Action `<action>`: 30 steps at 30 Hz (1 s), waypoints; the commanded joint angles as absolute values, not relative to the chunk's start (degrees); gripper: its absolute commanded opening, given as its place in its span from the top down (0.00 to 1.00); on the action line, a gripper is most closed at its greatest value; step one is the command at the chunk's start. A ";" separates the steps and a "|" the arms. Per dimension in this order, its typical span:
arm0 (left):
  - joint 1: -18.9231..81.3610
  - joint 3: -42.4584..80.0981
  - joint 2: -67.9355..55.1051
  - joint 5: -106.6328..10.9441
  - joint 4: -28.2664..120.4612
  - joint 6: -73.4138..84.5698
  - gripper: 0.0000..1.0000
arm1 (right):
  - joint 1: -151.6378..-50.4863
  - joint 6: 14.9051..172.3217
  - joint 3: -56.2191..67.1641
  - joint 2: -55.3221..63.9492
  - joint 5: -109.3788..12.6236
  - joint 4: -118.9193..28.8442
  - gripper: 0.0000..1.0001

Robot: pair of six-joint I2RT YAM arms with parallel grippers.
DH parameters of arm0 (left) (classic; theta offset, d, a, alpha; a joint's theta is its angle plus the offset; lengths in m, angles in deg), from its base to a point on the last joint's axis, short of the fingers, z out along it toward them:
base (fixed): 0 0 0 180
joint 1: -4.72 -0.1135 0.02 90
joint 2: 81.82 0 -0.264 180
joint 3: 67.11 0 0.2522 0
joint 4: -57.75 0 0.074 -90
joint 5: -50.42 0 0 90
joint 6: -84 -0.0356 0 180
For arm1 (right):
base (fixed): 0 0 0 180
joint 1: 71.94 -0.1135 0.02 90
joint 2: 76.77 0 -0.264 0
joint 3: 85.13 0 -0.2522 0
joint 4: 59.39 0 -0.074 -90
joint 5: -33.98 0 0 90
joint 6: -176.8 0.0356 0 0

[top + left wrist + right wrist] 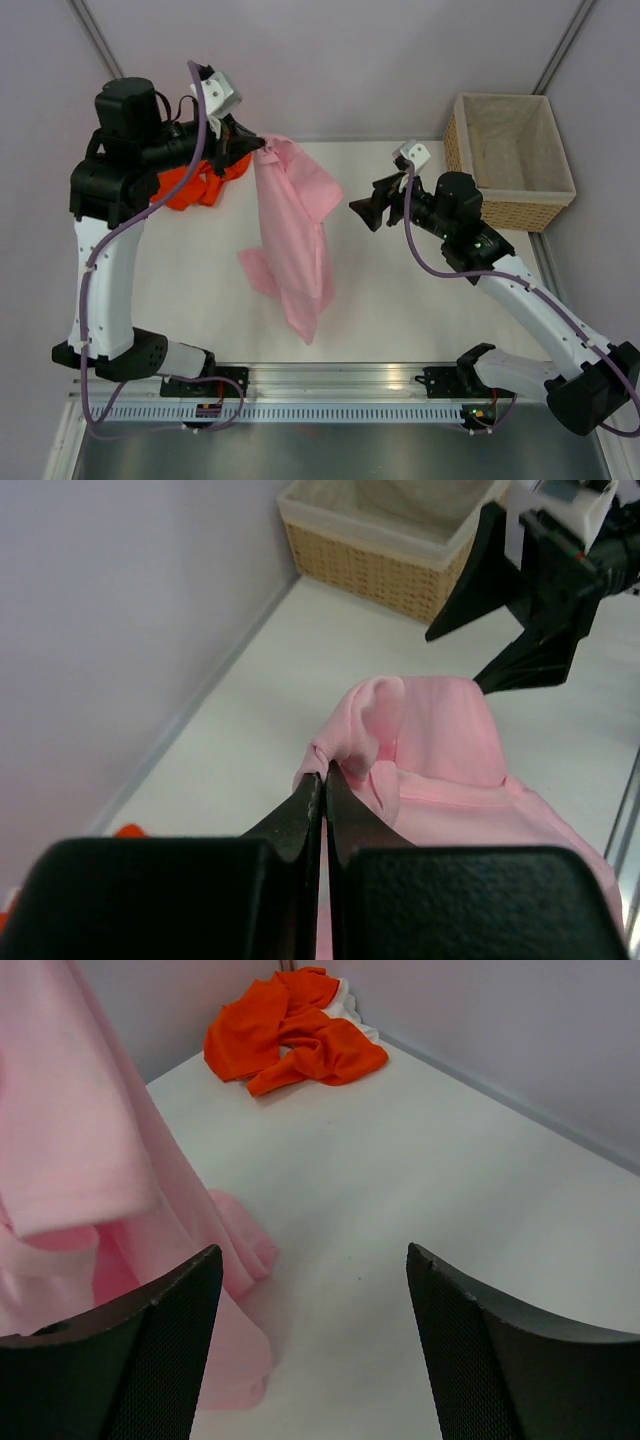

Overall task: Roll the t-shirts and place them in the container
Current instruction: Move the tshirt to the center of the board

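The light pink t-shirt (295,225) hangs from my left gripper (250,148), which is shut on a bunched edge of the cloth (345,752); its lower part trails on the white table. The orange t-shirt (195,185) lies crumpled at the back left, partly behind my left arm, and shows in the right wrist view (295,1030). My right gripper (362,212) hovers open to the right of the hanging pink t-shirt (90,1180), nothing between its fingers (165,1345).
A wicker basket (510,160) with pale lining stands at the back right corner, also seen in the left wrist view (385,540). Grey walls close the back and sides. The white table (400,290) ends at a metal rail near the arm bases.
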State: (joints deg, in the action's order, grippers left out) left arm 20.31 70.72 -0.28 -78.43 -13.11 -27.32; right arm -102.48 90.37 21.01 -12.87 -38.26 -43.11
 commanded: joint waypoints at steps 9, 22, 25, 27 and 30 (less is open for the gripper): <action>20.19 43.86 19.75 -64.12 -2.94 -36.06 0.74 | -102.78 89.43 20.64 -2.69 -40.19 -43.53 0.18; 27.20 21.21 7.22 -60.60 -1.89 -31.57 0.09 | -102.70 91.55 9.16 23.49 -40.81 -43.19 0.19; 33.09 13.55 7.29 -56.04 0.39 -32.10 0.08 | -102.61 91.02 1.78 32.00 -42.30 -39.59 0.21; 35.39 10.22 8.78 -53.83 2.24 -32.11 0.08 | -102.52 90.76 -1.67 35.98 -43.71 -37.56 0.22; 36.53 7.57 10.19 -51.19 6.80 -32.19 0.09 | -102.61 89.88 -6.42 42.31 -46.52 -33.78 0.24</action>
